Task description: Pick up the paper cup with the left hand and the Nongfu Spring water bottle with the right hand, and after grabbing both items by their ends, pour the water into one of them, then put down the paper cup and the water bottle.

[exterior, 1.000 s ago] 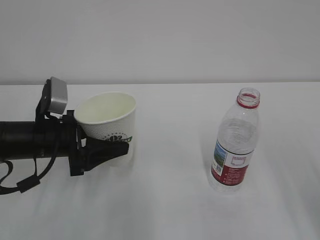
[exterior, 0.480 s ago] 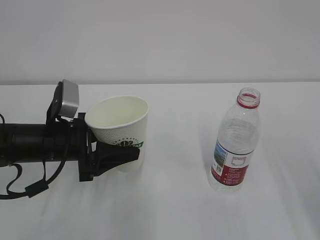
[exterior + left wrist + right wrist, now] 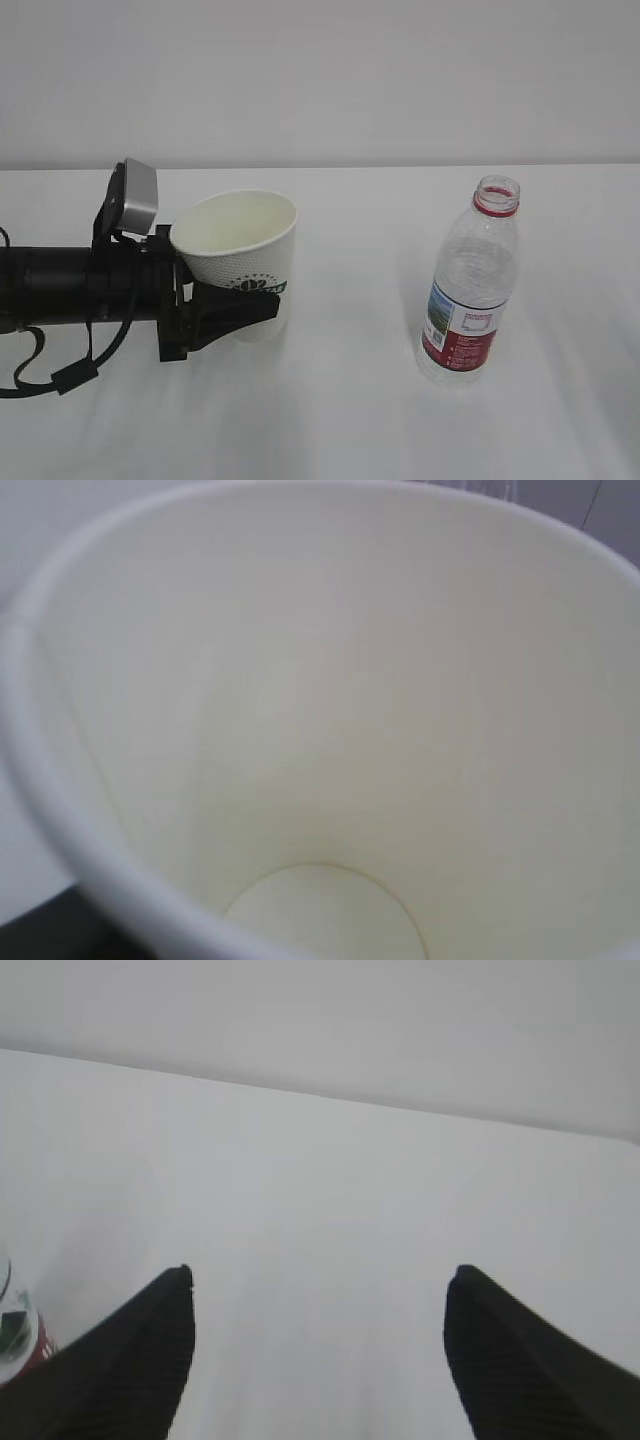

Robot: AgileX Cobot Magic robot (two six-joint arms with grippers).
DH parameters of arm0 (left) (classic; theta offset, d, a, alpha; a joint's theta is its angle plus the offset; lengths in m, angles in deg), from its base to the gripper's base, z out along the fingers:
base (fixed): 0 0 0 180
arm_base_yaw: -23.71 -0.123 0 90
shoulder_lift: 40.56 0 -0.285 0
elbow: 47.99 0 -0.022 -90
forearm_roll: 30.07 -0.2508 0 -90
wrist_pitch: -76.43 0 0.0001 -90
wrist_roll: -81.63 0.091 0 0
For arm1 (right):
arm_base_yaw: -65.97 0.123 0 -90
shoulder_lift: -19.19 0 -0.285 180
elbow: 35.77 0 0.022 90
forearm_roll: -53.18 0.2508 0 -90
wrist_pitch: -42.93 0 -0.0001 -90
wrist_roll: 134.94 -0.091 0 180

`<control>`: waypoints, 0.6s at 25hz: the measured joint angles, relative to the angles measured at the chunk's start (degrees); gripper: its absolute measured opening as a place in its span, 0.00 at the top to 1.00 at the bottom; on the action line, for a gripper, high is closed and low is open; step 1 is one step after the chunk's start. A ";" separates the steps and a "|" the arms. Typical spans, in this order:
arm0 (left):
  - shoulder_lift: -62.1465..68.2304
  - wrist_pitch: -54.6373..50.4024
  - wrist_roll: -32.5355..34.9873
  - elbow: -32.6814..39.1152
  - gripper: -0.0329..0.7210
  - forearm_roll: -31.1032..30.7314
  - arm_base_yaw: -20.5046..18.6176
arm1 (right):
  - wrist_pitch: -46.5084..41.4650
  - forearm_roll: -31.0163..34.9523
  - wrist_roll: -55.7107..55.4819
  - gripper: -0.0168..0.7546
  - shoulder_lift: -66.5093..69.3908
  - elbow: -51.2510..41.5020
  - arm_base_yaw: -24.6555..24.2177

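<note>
The white paper cup [image 3: 240, 255] with its green logo leans toward the black left arm, and my left gripper [image 3: 262, 300] is shut on its lower part. The far finger is hidden behind the cup. In the left wrist view the paper cup [image 3: 330, 730] fills the frame and its bottom looks dry. The Nongfu Spring water bottle [image 3: 470, 290] stands upright and uncapped to the right, untouched. I cannot make out the water level in it. My right gripper [image 3: 320, 1272] is open over bare table, with an edge of the water bottle [image 3: 15, 1335] at its left.
A white table [image 3: 340, 400] runs under everything, with a plain pale wall behind it. About a hand's width of bare surface separates the cup from the bottle. The right arm does not show in the exterior view.
The left arm carried the cup a short way to the right, then held almost still for the last half second. The bottle has not moved.
</note>
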 joint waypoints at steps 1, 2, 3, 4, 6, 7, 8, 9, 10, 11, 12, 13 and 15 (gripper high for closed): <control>0.00 0.00 0.00 0.00 0.26 -0.03 0.00 | 2.62 -0.30 -0.02 0.22 1.37 -0.28 0.00; 0.00 0.00 0.00 0.00 0.26 0.02 0.00 | 5.78 -0.54 -0.02 0.22 2.49 -0.62 0.00; 0.00 0.00 0.00 0.00 0.26 0.11 0.00 | 8.38 -0.67 -0.02 0.22 3.78 -1.22 0.00; 0.00 0.00 0.00 0.00 0.26 0.15 0.00 | 11.23 -0.75 -0.02 0.22 4.99 -1.82 0.00; 0.00 0.00 0.00 0.00 0.26 0.24 0.00 | 15.15 -0.89 -0.12 0.22 7.01 -2.77 0.00; 0.00 0.00 0.00 0.00 0.26 0.24 0.00 | 16.02 -0.93 -0.12 0.22 7.92 -3.14 0.00; 0.00 0.00 0.00 0.00 0.26 0.24 0.00 | 16.75 -1.02 -0.12 0.22 8.71 -3.43 0.00; 0.00 0.00 0.00 0.00 0.26 0.24 0.00 | 17.28 -1.02 -0.12 0.22 9.22 -3.46 0.00; 0.00 0.00 0.00 0.00 0.26 0.24 0.00 | 17.73 -1.06 -0.12 0.22 9.75 -3.56 0.00; 0.00 0.00 0.00 0.00 0.26 0.24 0.00 | 18.13 -1.06 -0.15 0.22 10.19 -3.56 0.00; 0.00 0.00 0.00 0.00 0.26 0.24 0.00 | 18.40 -1.16 -0.15 0.22 10.46 -3.56 0.00; 0.00 0.00 0.00 0.00 0.26 0.24 0.00 | 18.78 -1.41 -0.15 0.22 10.89 -3.56 0.00; 0.00 0.00 0.00 0.00 0.26 0.24 0.00 | 20.36 -1.93 -0.15 0.22 12.05 -4.12 0.00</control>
